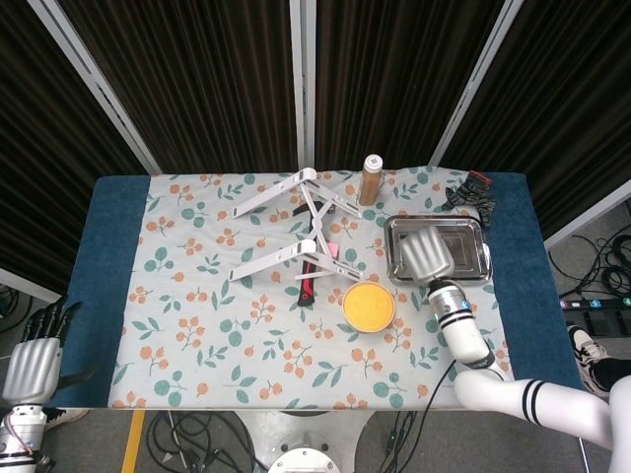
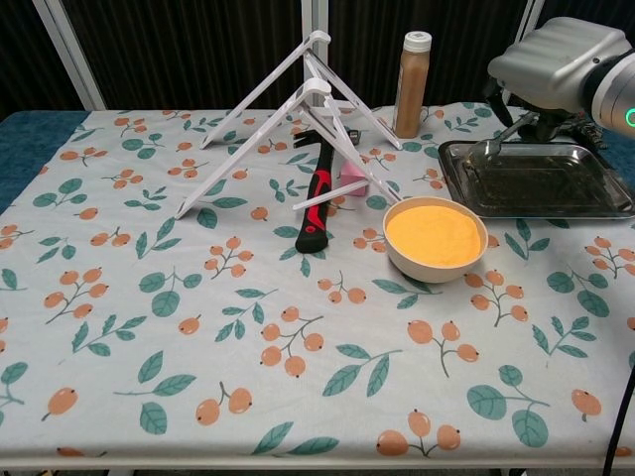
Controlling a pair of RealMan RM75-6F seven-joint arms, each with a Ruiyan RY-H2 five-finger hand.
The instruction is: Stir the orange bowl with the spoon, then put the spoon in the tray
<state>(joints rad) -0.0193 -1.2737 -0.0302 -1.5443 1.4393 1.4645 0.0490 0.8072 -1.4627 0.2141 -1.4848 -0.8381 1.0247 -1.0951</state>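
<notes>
The orange bowl [image 1: 369, 305] [image 2: 436, 238] stands on the flowered cloth, just in front and to the left of the metal tray [image 1: 465, 242] [image 2: 536, 180]. My right hand [image 1: 424, 256] [image 2: 564, 61] hovers over the tray's left part and holds the spoon [image 2: 496, 139]. The spoon slants down to the left, with its tip low over the tray's left part. The head view hides the spoon under the hand. My left hand [image 1: 35, 360] hangs off the table's left front corner with fingers apart and nothing in it.
One white folding stand lies at the back centre. A red-and-black hammer [image 2: 317, 203] and a small pink block [image 2: 352, 175] lie left of the bowl. A brown bottle [image 2: 412, 84] stands behind the tray's left corner, and a black object [image 1: 471, 192] sits at the back right.
</notes>
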